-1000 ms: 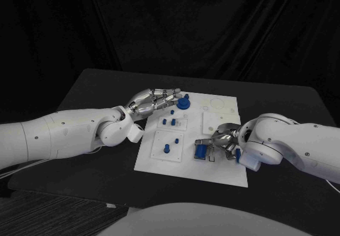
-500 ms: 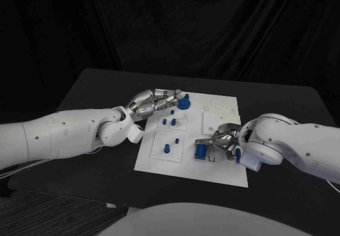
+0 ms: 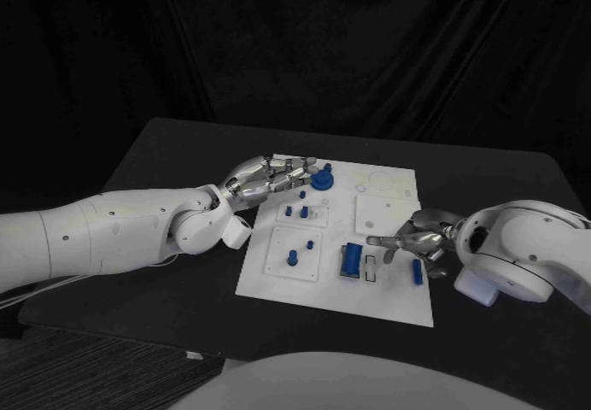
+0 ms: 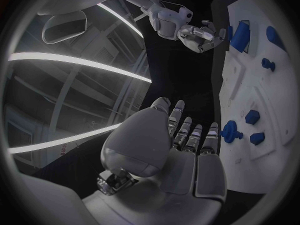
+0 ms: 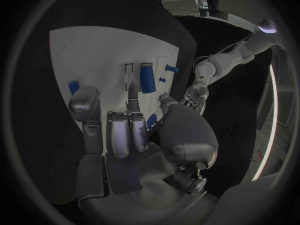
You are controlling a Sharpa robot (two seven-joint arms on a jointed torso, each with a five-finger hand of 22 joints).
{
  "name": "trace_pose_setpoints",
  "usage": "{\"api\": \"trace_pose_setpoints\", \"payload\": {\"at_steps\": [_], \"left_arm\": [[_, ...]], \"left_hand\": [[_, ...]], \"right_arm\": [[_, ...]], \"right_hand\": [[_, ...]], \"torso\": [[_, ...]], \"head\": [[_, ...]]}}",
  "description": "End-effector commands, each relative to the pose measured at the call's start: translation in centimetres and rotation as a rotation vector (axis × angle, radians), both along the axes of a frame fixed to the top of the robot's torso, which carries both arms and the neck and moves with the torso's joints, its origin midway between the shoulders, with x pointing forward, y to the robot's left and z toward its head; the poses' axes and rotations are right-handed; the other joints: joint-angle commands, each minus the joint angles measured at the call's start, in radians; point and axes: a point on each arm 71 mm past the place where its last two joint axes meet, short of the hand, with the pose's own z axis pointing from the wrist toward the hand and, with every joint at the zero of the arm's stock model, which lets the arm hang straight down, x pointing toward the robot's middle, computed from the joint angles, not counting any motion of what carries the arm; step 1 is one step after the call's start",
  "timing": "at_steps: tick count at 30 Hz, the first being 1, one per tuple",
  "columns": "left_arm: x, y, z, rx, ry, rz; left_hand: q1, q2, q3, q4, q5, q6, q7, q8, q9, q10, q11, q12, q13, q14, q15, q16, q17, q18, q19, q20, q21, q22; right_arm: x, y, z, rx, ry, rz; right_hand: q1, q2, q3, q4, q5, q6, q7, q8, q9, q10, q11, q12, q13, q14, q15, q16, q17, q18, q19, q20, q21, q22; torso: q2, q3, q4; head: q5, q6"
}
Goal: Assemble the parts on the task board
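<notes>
- The task board (image 3: 388, 295) is seen as a white plate in the middle of the black table (image 3: 160, 162), slightly right of the head view's centre.
- The left hand (image 3: 269, 178) is held at the board's upper left corner, its fingers (image 3: 295, 173) stretched side by side and slightly curled, with nothing gripped; their tips are just beside a round blue knob (image 3: 321, 179).
- Below the knob, small blue pegs (image 3: 295, 209) are seen standing in the board's left half, and a further peg (image 3: 293, 255) stands in a square inset lower down.
- A long blue block (image 3: 353, 257) is seen standing in the lower middle of the board, next to a narrow empty slot.
- The right hand (image 3: 417, 242) is placed at the board's right edge, its fingers (image 3: 392, 243) spread apart and pointing towards the block without touching it; nothing is held.
- A short blue piece (image 3: 418, 271) lies on the board just below the right hand.
</notes>
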Motion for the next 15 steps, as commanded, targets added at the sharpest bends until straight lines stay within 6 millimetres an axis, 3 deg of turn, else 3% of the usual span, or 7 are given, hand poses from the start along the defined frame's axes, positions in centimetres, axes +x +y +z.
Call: {"api": "trace_pose_setpoints", "payload": {"at_steps": [1,3,5,7,10,12,15], "left_arm": [[-0.1,-0.1,0.1,-0.021,-0.006,-0.006],[-0.1,0.0,0.1,-0.02,-0.006,-0.005],[-0.1,0.0,0.1,-0.02,-0.006,-0.005],[-0.1,0.1,0.1,-0.021,-0.006,-0.004],[-0.1,0.0,0.0,-0.022,-0.006,-0.005],[-0.1,0.1,0.0,-0.022,-0.005,-0.006],[-0.2,0.2,0.0,-0.022,-0.003,-0.004]], "left_hand": [[0.007,-0.003,0.047,-0.007,0.022,0.014,0.001,0.018,0.014,-0.002,0.007,0.025,0.008,0.009,0.002,0.019,0.013,-0.027,0.015,0.004,0.01,0.014],[0.007,-0.004,0.048,-0.007,0.022,0.014,0.002,0.018,0.014,-0.002,0.007,0.025,0.008,0.009,0.003,0.02,0.013,-0.027,0.015,0.004,0.01,0.015],[0.007,-0.004,0.048,-0.007,0.022,0.014,0.002,0.018,0.014,-0.002,0.007,0.025,0.008,0.009,0.003,0.02,0.013,-0.027,0.016,0.004,0.011,0.016],[0.008,-0.004,0.049,-0.007,0.022,0.014,0.002,0.018,0.014,-0.002,0.008,0.025,0.008,0.01,0.003,0.02,0.013,-0.027,0.017,0.004,0.011,0.017],[0.008,-0.004,0.049,-0.008,0.022,0.014,0.002,0.018,0.014,-0.002,0.008,0.024,0.008,0.01,0.003,0.02,0.013,-0.027,0.017,0.004,0.011,0.018],[0.008,-0.004,0.049,-0.008,0.022,0.014,0.002,0.018,0.014,-0.002,0.008,0.024,0.008,0.01,0.003,0.02,0.013,-0.027,0.017,0.004,0.011,0.018],[0.008,-0.004,0.05,-0.008,0.023,0.013,0.003,0.018,0.014,-0.002,0.008,0.024,0.008,0.01,0.003,0.021,0.013,-0.027,0.018,0.004,0.012,0.019]], "right_arm": [[0.2,-0.2,1.9,0.062,-0.22,0.019],[0.1,-0.3,2.9,0.12,-0.335,0.039],[-0.2,-0.3,3.7,0.174,-0.465,0.069],[-0.7,-0.2,3.9,0.191,-0.566,0.11],[-1.7,0.0,3.4,0.171,-0.683,0.185],[-2.4,0.3,2.7,0.129,-0.74,0.243],[-3.5,0.8,1.4,0.05,-0.798,0.323]], "right_hand": [[0.031,-0.01,-0.002,0.006,0.01,-0.001,-0.013,0.044,0.024,0.115,-0.008,0.013,0.265,0.112,-0.011,0.02,0.264,0.011,0.013,-0.001,0.029,0.14],[0.062,-0.011,0.002,0.007,0.037,-0.003,-0.016,0.06,0.036,0.115,-0.01,0.013,0.265,0.112,-0.013,0.02,0.264,0.009,0.016,-0.003,0.045,0.143],[0.139,-0.012,0.014,-0.009,0.096,-0.021,-0.016,0.079,0.053,0.115,-0.009,0.013,0.265,0.112,-0.013,0.02,0.264,0.005,0.018,-0.004,0.068,0.148],[0.192,-0.018,0.021,-0.025,0.136,-0.055,-0.009,0.079,0.056,0.115,-0.005,0.013,0.265,0.112,-0.011,0.02,0.264,0.006,0.014,-0.002,0.063,0.147],[0.234,-0.02,0.025,-0.032,0.147,-0.086,-0.002,0.082,0.056,0.115,0.0,0.013,0.265,0.112,-0.006,0.02,0.264,0.006,0.01,0.001,0.059,0.145],[0.285,-0.037,0.026,-0.039,0.148,-0.181,0.023,0.043,0.028,0.115,0.013,0.013,0.265,0.112,0.004,0.02,0.264,0.008,0.002,0.008,0.043,0.141],[0.34,-0.063,0.018,-0.036,0.123,-0.332,0.031,-0.005,-0.009,0.115,0.011,0.013,0.265,0.093,0.003,-0.017,0.195,0.02,-0.022,0.011,-0.031,0.123]], "torso": [[-0.001,0.0009,0.0004],[-0.002,0.0001,0.0013],[-0.002,0.0,0.0016],[-0.003,-0.0006,-0.0003],[-0.003,-0.0004,-0.0001],[-0.002,0.0003,-0.0005],[0.0,0.001,-0.0017]], "head": [[0.002,0.0],[-0.003,0.0],[-0.006,0.0],[-0.003,0.0],[-0.001,0.0],[0.0,0.0],[0.002,0.0]]}}
